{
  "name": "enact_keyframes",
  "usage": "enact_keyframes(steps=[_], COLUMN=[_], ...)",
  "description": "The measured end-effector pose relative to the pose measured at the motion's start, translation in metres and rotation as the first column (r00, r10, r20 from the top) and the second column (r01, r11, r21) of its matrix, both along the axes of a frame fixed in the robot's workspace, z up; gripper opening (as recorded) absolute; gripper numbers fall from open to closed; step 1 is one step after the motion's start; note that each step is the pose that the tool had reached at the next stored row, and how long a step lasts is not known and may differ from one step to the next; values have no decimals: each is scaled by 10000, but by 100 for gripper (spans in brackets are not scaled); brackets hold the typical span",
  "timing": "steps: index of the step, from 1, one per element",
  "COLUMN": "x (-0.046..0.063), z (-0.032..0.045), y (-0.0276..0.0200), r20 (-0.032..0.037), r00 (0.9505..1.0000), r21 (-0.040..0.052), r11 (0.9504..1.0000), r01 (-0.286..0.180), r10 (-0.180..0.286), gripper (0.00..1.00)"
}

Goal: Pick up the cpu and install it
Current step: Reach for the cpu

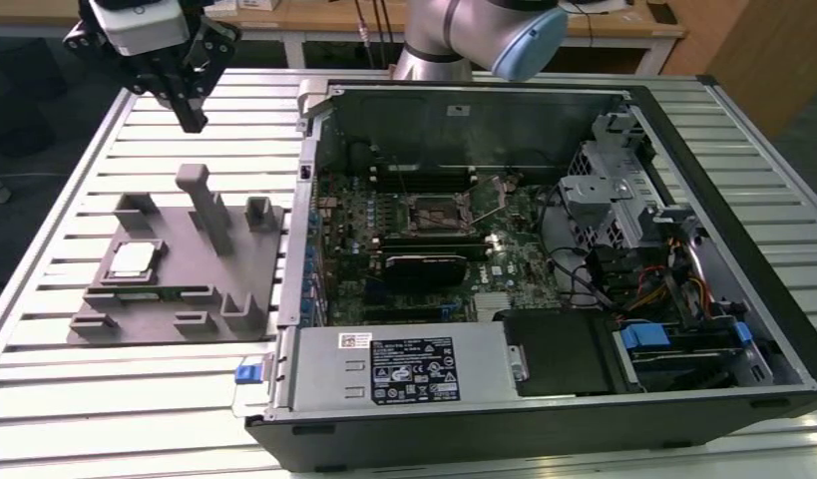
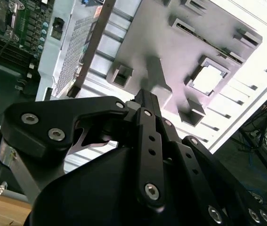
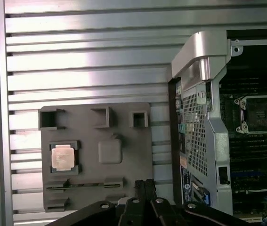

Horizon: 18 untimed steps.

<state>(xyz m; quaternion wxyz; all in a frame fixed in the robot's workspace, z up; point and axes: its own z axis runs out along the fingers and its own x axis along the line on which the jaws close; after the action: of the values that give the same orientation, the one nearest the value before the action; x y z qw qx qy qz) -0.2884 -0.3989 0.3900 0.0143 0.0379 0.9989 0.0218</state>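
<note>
Exterior view: the gripper (image 1: 192,122) hangs over the far end of the grey fixture (image 1: 235,299), well apart from the cpu (image 1: 132,259). The fingers (image 1: 189,108) are clenched together with nothing between them. The cpu lies flat, lid up, in its recess on the fixture, toward the exterior view's left. The open computer case (image 1: 727,200) sits just beside the fixture on the slatted desk (image 1: 116,399). The socket (image 1: 435,212) on the board looks bare.

Second wrist view: the fingertips line up near the fixture's tall post (image 2: 159,77), and the cpu is seated beyond it.

First wrist view: the cpu is square in its pocket with low walls close around it. The socket is in sight inside the case.

Risks, as I judge them:
- Clenched fingers coming down would strike the lid rather than straddle it.
- The post stands near the path and could be clipped.
- The tight pocket walls leave little room, so an off-centre grip could tilt the chip.
- A tilted chip could damage the socket contacts.
</note>
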Motion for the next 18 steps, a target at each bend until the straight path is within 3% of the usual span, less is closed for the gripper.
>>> enact_keyframes(steps=[18], x=[-254], z=[-188], y=[0], r20=[0], r00=[10000], r21=[0], r11=[10000], r01=[0], r10=[0], gripper=[11])
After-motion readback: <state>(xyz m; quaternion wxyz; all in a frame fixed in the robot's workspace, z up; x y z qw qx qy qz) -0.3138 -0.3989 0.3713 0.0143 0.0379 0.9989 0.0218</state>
